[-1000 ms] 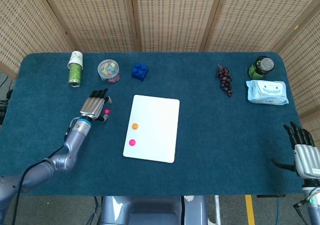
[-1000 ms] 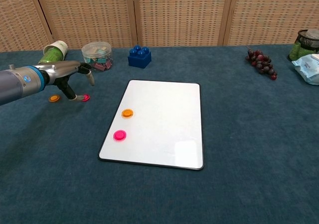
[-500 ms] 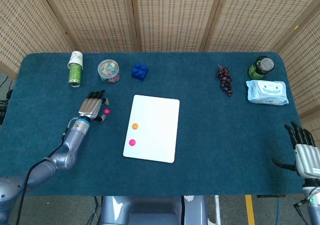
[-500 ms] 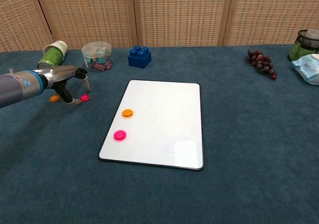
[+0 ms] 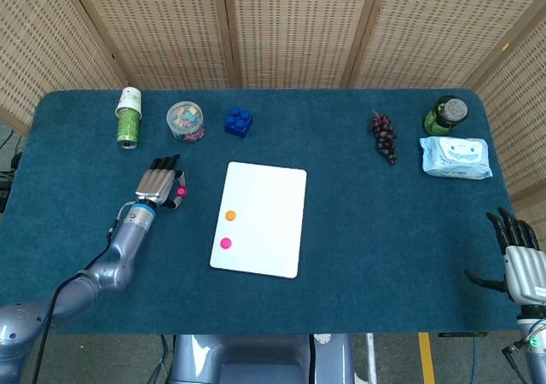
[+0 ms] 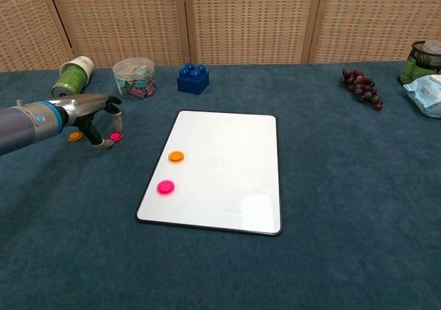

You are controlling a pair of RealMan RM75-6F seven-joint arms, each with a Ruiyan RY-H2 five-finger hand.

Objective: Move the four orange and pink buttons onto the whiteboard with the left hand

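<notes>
**A:** Where's the left robot hand (image 6: 93,117)?

**B:** Low over the blue surface (image 6: 331,186), left of the whiteboard (image 6: 227,165). In the chest view its fingers (image 6: 114,120) arch down around a pink button (image 6: 115,136) that's off the board; one tip on each side of it. Can't tell if it's actually pinching or just bracketing, and the button looks like it's still lying on the surface.

**A:** Other buttons?

**B:** Orange one (image 6: 75,136) also off the board, just left of the hand. Head view hides it under the hand. Two on the whiteboard near its left edge: orange button (image 6: 176,157) further back, pink button (image 6: 165,187) nearer the camera. Apart from each other, both flat.

**A:** So two on, two off.

**B:** Yes.

**A:** Right robot hand (image 5: 522,260)?

**B:** Bottom-right corner of the head view only, past the surface's near right corner. Fingers spread, nothing in it. Not visible in the chest view.

**A:** Clutter?

**B:** Back row, left to right: green can (image 6: 72,77) lying on its side, clear tub (image 6: 134,77) of coloured bits, blue brick (image 6: 193,78). Far right: grapes (image 6: 361,86), a dark jar (image 5: 445,115), a pack of wipes (image 5: 455,158). All well apart from the whiteboard. Wicker screen (image 6: 248,21) behind.
</notes>
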